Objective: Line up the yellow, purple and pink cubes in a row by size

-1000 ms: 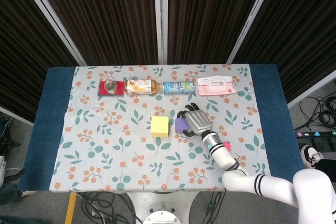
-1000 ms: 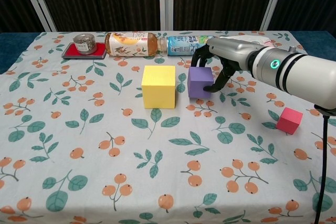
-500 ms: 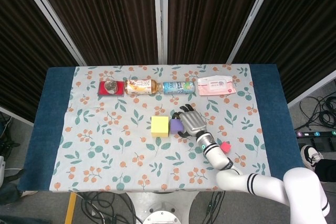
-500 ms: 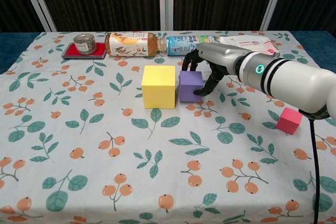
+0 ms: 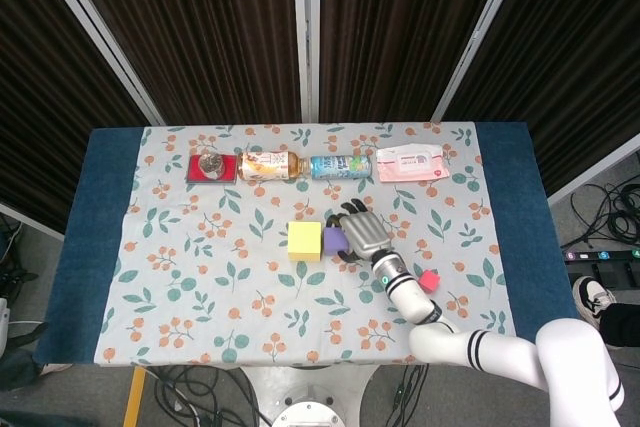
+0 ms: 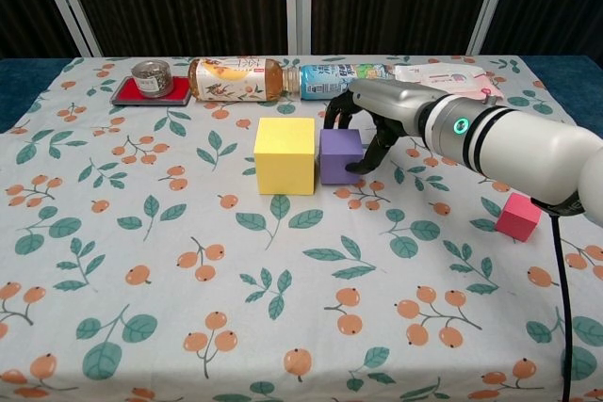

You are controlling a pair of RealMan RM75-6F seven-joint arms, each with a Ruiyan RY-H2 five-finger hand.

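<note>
Beside the yellow cube [image 6: 285, 155], the purple cube [image 6: 340, 155] sits gripped by the right hand [image 6: 374, 118].

From the head we look straight down on the whole worktop [image 5: 110, 247]. From the chest we look low and forward across it, much nearer. Both views share its cloth-covered middle.

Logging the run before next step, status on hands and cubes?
Right hand gripping purple cube, set against yellow cube. Left hand not in view. Pink cube still off right, unplaced. Path to it unobstructed.
</note>
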